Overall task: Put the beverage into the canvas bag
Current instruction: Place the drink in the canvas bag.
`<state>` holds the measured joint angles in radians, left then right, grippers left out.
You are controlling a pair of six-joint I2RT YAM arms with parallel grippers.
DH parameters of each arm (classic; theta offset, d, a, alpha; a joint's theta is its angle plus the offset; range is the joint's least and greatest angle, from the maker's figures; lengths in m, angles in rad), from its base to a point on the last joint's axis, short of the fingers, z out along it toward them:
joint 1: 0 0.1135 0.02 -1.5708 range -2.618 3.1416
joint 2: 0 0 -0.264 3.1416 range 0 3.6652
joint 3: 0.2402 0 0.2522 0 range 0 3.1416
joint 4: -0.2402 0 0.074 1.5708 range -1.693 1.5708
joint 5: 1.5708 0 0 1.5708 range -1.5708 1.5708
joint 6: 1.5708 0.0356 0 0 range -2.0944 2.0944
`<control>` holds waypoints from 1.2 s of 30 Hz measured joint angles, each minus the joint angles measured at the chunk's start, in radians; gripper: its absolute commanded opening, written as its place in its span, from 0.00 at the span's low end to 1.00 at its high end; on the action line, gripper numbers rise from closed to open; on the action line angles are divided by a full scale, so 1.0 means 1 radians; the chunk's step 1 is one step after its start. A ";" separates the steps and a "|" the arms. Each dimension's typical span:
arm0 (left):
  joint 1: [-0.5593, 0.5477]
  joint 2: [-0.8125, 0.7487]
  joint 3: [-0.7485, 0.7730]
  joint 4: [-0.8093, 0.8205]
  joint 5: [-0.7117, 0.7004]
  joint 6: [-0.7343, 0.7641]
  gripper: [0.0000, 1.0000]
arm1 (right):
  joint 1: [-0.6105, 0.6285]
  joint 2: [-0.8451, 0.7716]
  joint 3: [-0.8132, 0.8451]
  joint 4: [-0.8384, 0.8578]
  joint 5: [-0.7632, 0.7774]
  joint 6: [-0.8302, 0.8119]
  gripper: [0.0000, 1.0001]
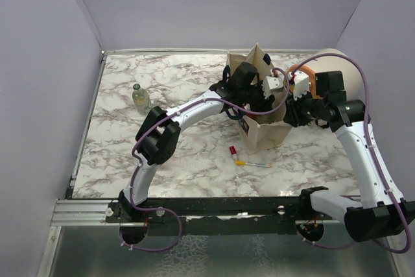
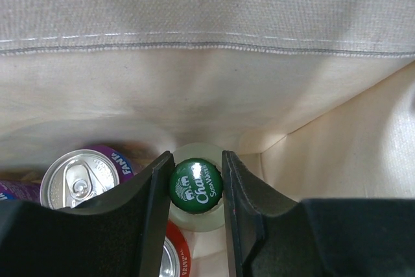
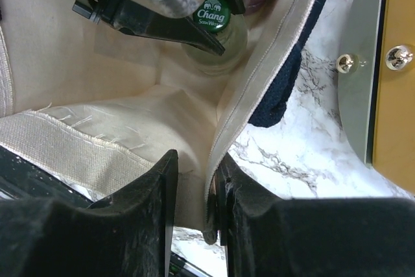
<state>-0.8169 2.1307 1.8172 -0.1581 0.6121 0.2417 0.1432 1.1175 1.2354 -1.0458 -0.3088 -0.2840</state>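
Observation:
The canvas bag [image 1: 267, 132] stands upright mid-table, beige with navy handles. My left gripper [image 2: 196, 157] reaches down inside it, opening around the green cap of a glass soda-water bottle [image 2: 196, 187], the beverage, which is upright close to the bag's inner wall [image 2: 207, 89]. Beside it in the bag are a purple can [image 2: 81, 176] and a red can [image 2: 174, 257]. My right gripper [image 3: 196, 159] straddles the bag's rim [image 3: 259, 76]. The cloth lies against its right finger and a gap shows at the left one. The bottle's cap [image 3: 214, 14] shows from above there too.
A second small bottle [image 1: 140, 97] stands on the marble at the left. A red-and-white tube [image 1: 233, 152] and a thin pen-like stick [image 1: 251, 163] lie in front of the bag. A cream-and-orange cylinder [image 1: 340, 69] sits behind my right arm.

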 measured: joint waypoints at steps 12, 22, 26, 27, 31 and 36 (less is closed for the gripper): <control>-0.003 0.000 0.003 0.106 -0.026 -0.061 0.62 | -0.001 -0.001 0.003 0.000 -0.004 0.002 0.30; -0.001 -0.006 0.004 0.128 -0.029 -0.069 0.80 | -0.001 -0.007 0.003 0.000 -0.004 0.005 0.30; 0.011 -0.028 0.004 0.128 -0.028 -0.077 0.82 | -0.001 -0.014 0.003 0.002 -0.006 0.015 0.31; 0.015 -0.037 0.004 0.128 -0.026 -0.080 0.83 | -0.001 -0.014 0.003 0.002 -0.009 0.017 0.31; 0.037 -0.085 -0.002 0.140 -0.016 -0.090 0.84 | -0.002 -0.014 0.007 0.002 -0.019 0.018 0.31; 0.070 -0.159 -0.022 0.159 -0.012 -0.107 0.92 | -0.002 -0.012 0.031 0.001 -0.042 0.019 0.32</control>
<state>-0.7467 1.9713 1.7954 0.0010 0.5999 0.1345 0.1417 1.1057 1.2667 -1.0451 -0.3508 -0.2653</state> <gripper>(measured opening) 0.858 0.312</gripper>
